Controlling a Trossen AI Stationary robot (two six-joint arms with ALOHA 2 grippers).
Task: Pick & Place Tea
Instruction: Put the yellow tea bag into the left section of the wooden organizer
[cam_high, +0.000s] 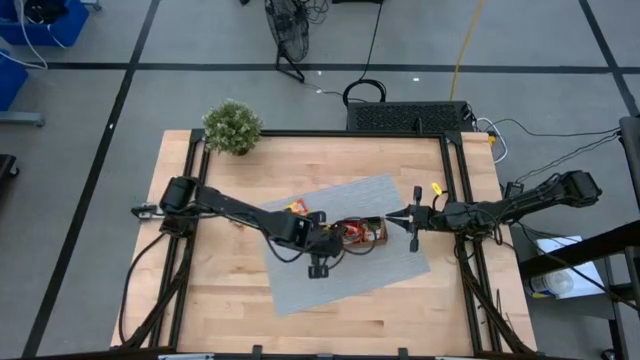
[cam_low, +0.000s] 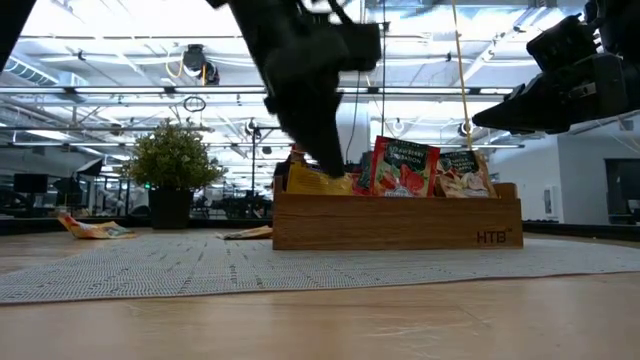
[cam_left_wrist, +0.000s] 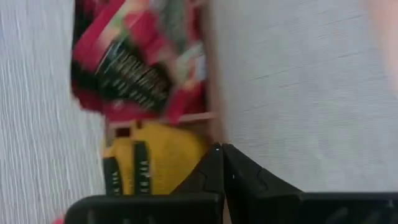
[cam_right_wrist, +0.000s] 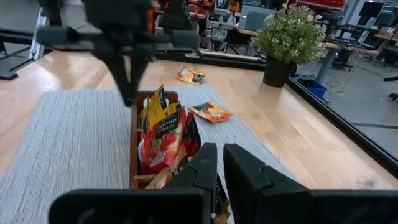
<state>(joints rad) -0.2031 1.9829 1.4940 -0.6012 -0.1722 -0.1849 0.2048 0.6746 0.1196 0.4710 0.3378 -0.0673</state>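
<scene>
My left gripper (cam_high: 333, 238) hangs over the yellow-sachet end of the wooden tray (cam_low: 400, 222), fingers pressed together on nothing. Red tea sachets (cam_low: 404, 167) stand upright in the tray; two more sachets (cam_right_wrist: 211, 112) lie loose beside it. My right gripper (cam_high: 392, 218) waits closed at the tray's other end.

Grey floor (cam_high: 90, 120) crossed by dark lines; bright ceiling lights (cam_low: 150, 45).

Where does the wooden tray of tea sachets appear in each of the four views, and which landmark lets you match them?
High view: wooden tray at centre, on the grey mat.
Low view: right of centre.
Left wrist view: left of centre.
Right wrist view: lower left of centre.
Shared landmark: the grey mat beneath it.
</scene>
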